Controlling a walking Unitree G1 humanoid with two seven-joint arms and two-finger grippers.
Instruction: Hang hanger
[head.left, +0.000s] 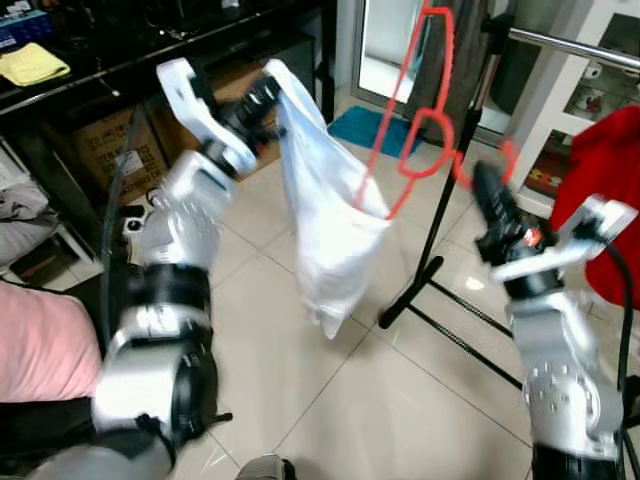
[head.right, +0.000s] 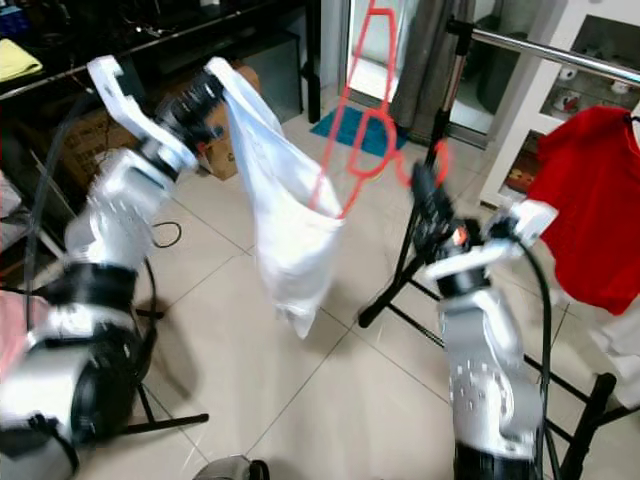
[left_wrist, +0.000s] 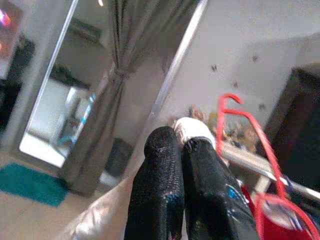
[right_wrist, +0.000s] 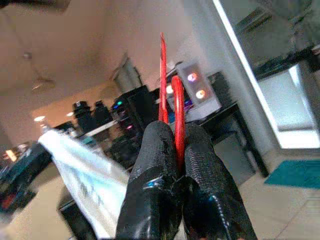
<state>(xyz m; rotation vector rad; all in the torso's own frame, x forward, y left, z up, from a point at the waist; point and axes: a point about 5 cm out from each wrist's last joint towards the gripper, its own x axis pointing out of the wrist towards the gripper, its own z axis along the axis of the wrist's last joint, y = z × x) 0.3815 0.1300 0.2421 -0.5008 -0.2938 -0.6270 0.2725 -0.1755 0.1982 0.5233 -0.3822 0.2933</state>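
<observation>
Motion blur softens both head views, so the red hanger (head.left: 420, 130) reads as smeared loops whose lower end is hidden inside the white garment (head.left: 325, 215). The left hand (head.left: 262, 100), fingers pressed together, pinches the garment's upper edge and holds it up above the tiled floor (head.left: 300, 380). The right hand (head.right: 425, 190), fingers closed, clamps the hanger's red wire, near the black rack pole (head.left: 455, 175). A red garment (head.right: 590, 200) hangs on the rack, partly cut off.
</observation>
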